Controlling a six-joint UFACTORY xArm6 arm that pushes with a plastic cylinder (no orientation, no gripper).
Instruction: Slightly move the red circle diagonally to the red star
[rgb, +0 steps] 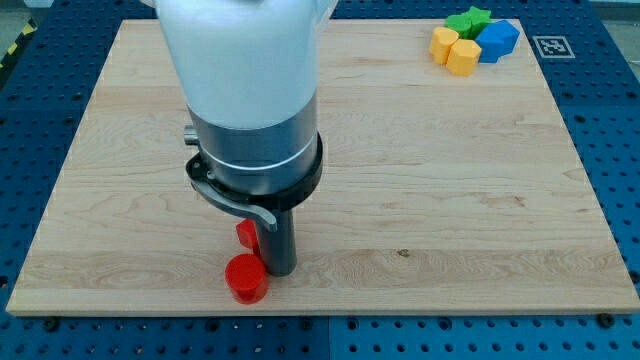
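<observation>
Touching smooth red circle (245, 279), my tip (279, 270); red star (246, 234) half-hidden, shape unclear; wooden board (450, 200).

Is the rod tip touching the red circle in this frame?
Cannot tell. In the camera view my tip sits right beside the red circle, with no gap visible but contact unclear.

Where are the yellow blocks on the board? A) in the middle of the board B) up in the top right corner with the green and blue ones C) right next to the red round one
B: the two yellow blocks sit in the view's top right corner, bunched with the green block and the blue block, far from the red circle.
</observation>
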